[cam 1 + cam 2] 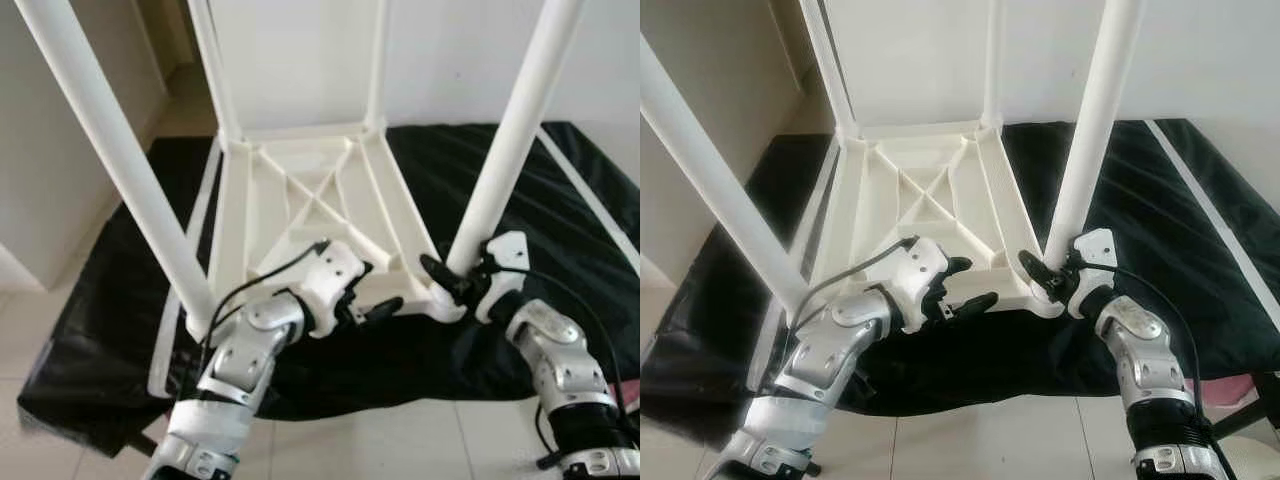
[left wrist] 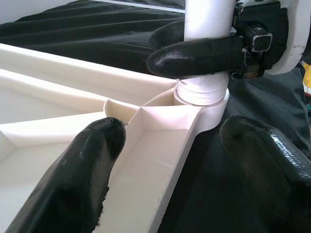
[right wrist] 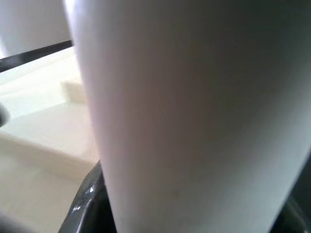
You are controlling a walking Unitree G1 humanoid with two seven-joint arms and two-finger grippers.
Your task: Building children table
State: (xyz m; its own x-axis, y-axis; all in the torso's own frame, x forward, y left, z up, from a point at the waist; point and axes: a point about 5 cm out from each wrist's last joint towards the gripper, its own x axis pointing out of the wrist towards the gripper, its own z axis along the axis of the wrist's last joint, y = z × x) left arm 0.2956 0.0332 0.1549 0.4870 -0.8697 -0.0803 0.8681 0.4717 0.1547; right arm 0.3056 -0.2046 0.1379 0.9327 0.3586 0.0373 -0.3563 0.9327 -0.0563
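Upside down on a black sheet (image 1: 560, 190), a white children's table top (image 1: 310, 215), ribbed underside up, X-shaped bracing plain to see in the middle. Four white legs standing up out of its corners: two far ones against the pale wall, a near-left leg (image 1: 110, 150) slanting up and out of frame, and a near-right leg (image 1: 515, 130) rising from its round corner socket (image 2: 201, 104).

Right hand (image 1: 462, 277) down at the base of that near-right leg, black fingers (image 2: 199, 56) wrapped around the tube just above the socket, pinching it. From the left wrist camera, a ridged collar showing between leg and socket, right under those fingers. From the right wrist camera, close up and blurred, the white tube between dark finger edges.

Left hand (image 1: 375, 290) at the near edge of the table top, just beside the same corner, fingers spread. One fingertip (image 2: 92, 160) over the inner side of the rim, the other (image 2: 262, 165) outside it above the black sheet; touching the rim or not, cannot tell.

Sheet spread over a work table on a pale tiled floor (image 1: 400, 440), a white rail (image 1: 590, 195) lying across it to the right. Silver forearms both reaching in from the bottom of the head views, cables trailing along them.
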